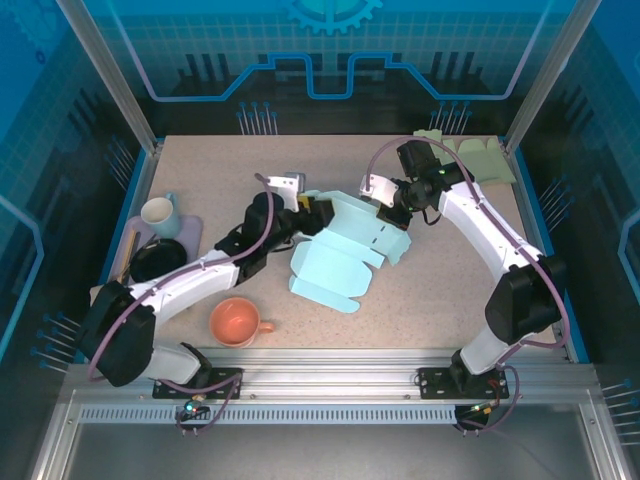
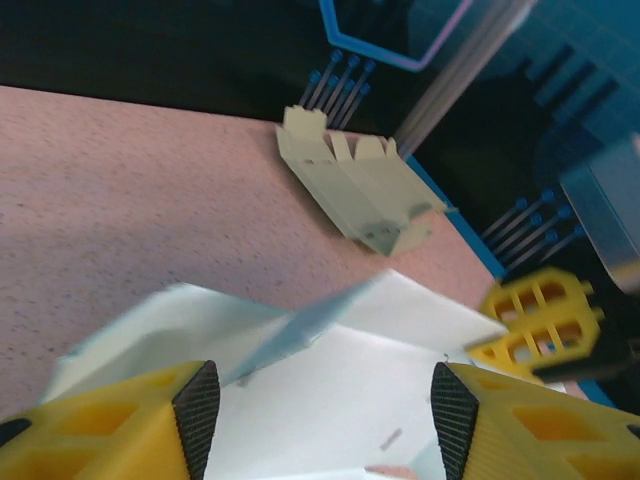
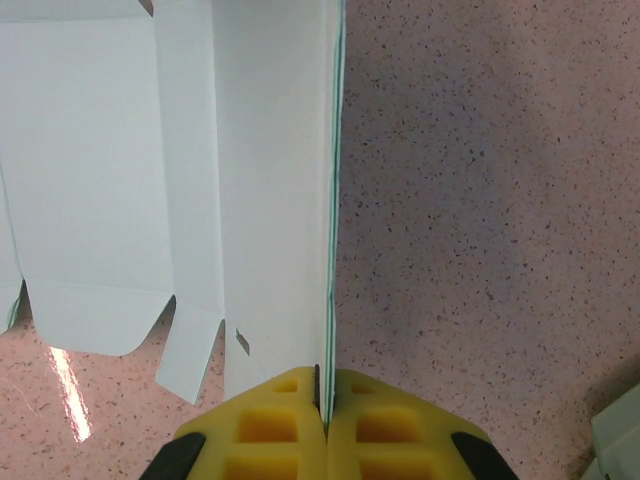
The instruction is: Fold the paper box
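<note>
The paper box [image 1: 338, 258] is a pale blue flat blank lying mid-table, its far panel lifted. My right gripper [image 1: 386, 206] is shut on that panel's right edge; in the right wrist view the thin edge runs straight into the closed yellow fingertips [image 3: 325, 400], with the white panels of the paper box [image 3: 250, 180] spreading left. My left gripper [image 1: 314, 214] stands at the blank's far left corner. Its jaws are open, black pads [image 2: 197, 415] wide apart, and the white paper box [image 2: 330, 390] lies between and below them without touching either pad.
A folded pale green box [image 1: 478, 160] sits at the back right corner, also seen as the green box [image 2: 355, 180] ahead of my left gripper. On the left are a cream mug [image 1: 160, 212], a black bowl [image 1: 158, 258] and an orange cup [image 1: 236, 322].
</note>
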### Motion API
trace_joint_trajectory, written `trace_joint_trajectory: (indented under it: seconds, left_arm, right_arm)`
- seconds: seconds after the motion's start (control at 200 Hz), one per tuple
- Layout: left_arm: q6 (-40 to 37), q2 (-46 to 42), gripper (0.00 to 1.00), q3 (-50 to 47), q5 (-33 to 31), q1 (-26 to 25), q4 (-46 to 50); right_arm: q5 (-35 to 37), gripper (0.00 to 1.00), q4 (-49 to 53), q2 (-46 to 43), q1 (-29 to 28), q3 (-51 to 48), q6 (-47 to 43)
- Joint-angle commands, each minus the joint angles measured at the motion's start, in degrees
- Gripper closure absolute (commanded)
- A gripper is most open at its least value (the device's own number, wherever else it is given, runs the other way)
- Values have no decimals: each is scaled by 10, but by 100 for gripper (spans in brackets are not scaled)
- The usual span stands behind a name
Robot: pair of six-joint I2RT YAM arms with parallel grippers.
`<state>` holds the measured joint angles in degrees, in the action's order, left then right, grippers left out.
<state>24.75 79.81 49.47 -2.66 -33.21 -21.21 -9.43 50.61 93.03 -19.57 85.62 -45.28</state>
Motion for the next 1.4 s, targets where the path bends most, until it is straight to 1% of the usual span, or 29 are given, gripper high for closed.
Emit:
trace_joint_trajectory:
  seconds: [0.0, 0.145, 0.33, 0.62, 0.935, 1.085, 1.245, 1.395]
  left_arm:
    - [22, 7, 36, -2, 15, 16, -38]
    - [19, 11, 34, 3, 33, 23, -51]
    - [28, 37, 35, 21, 91, 23, -60]
    - [29, 51, 46, 20, 135, 17, -75]
    - [-2, 77, 47, 60, 137, -17, -50]
    - [-7, 95, 47, 78, 133, -21, -38]
    - [-13, 99, 47, 77, 106, -21, -21]
    - [-37, 76, 47, 42, 96, -16, -15]
  right_arm:
    - [-17, 100, 20, 10, -7, 11, -8]
    - [-17, 100, 20, 11, -7, 11, -9]
    - [-15, 100, 22, 14, -7, 12, -8]
    - [-17, 100, 22, 19, -7, 14, -8]
    - [-22, 100, 22, 27, -10, 14, -10]
    - [-23, 100, 24, 31, -11, 16, -11]
    - [-24, 100, 23, 31, -10, 16, -12]
    - [-24, 100, 22, 30, -9, 14, -12]
